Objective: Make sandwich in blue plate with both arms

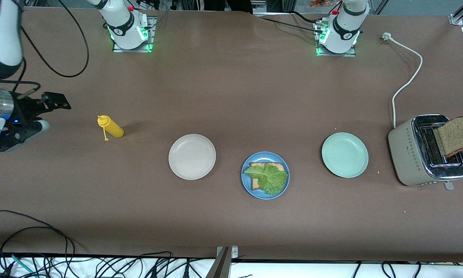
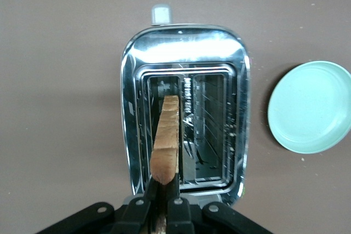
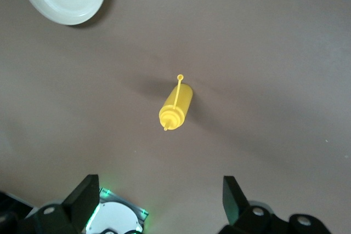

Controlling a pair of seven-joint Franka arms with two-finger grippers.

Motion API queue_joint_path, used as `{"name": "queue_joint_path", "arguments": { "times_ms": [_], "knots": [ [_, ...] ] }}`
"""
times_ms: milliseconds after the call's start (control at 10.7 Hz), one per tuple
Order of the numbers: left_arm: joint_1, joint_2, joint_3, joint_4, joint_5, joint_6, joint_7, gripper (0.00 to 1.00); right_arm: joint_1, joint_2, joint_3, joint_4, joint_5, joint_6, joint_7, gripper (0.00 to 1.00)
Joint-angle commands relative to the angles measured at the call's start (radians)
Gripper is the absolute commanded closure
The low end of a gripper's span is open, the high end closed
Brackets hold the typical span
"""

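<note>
Left pincer (image 2: 162,204) clenched on square brown bread slice (image 2: 166,141), partly within chrome toaster (image 2: 131,135) slot directly beneath, for lifting out. Right pincer (image 3: 159,198) released, waiting. Round blue plate (image 1: 246,181) well apart.

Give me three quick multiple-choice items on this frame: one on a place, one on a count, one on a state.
1. Where is the lettuce leaf?
A. on the beige plate
B. on the bread slice in the blue plate
C. in the toaster

2. How many plates are on the table?
A. two
B. three
C. four

3. What is the left gripper doing?
A. shut on the second bread slice over the toaster
B. open over the yellow bottle
C. resting on the pale green plate

Key: 1 B, the leaf covers the bread there. 2 B, beige, blue, pale green. 3 A, its jaws pinch the slice's end above the slot.
</note>
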Motion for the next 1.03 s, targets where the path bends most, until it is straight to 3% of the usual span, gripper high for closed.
{"name": "queue_joint_path", "arguments": {
  "times_ms": [0, 374, 655, 936],
  "knots": [
    [-0.020, -0.045, -0.008, 0.042, 0.021, -0.108, 0.021, 1.00, 0.018, -0.193, -0.003, -0.337, -0.070, 0.250, 0.082, 0.00],
    [-0.074, -0.057, -0.011, 0.066, 0.009, -0.173, 0.015, 1.00, 0.018, -0.288, 0.026, -0.440, -0.073, 0.270, 0.399, 0.00],
    [-0.166, -0.057, -0.002, 0.071, 0.000, -0.198, 0.009, 1.00, 0.006, -0.275, 0.017, -0.411, -0.065, 0.271, 0.386, 0.00],
    [-0.233, -0.048, -0.002, 0.068, -0.100, -0.253, -0.072, 1.00, -0.005, -0.246, 0.009, -0.382, -0.064, 0.262, 0.391, 0.00]
  ]
}}
